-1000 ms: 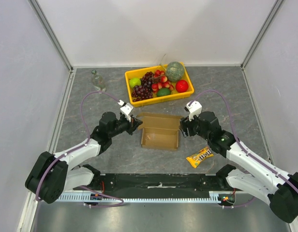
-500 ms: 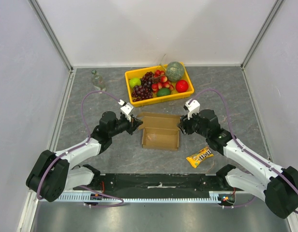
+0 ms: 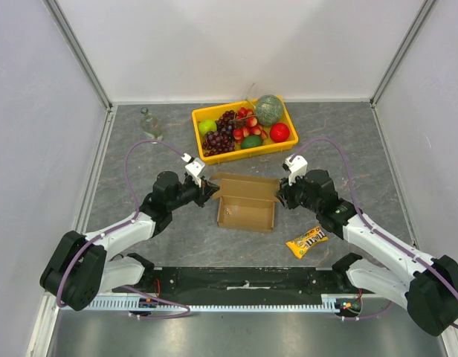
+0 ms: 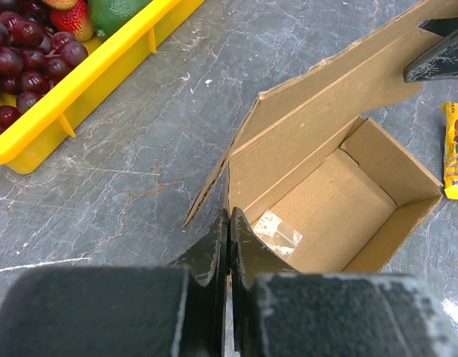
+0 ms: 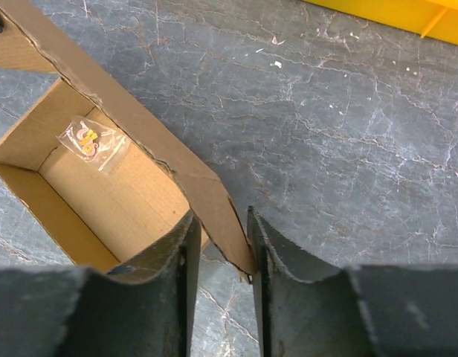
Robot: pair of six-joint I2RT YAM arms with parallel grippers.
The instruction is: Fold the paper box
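The paper box (image 5: 102, 195) flap sits between right fingers (image 5: 172, 294)

Top view looking down, wrist views close, all sharing paper box (image 3: 246, 212)

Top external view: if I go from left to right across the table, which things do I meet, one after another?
glass bottle → left gripper → paper box → right gripper → candy packet. The yellow fruit tray is left out, because it spans over the box and both grippers.
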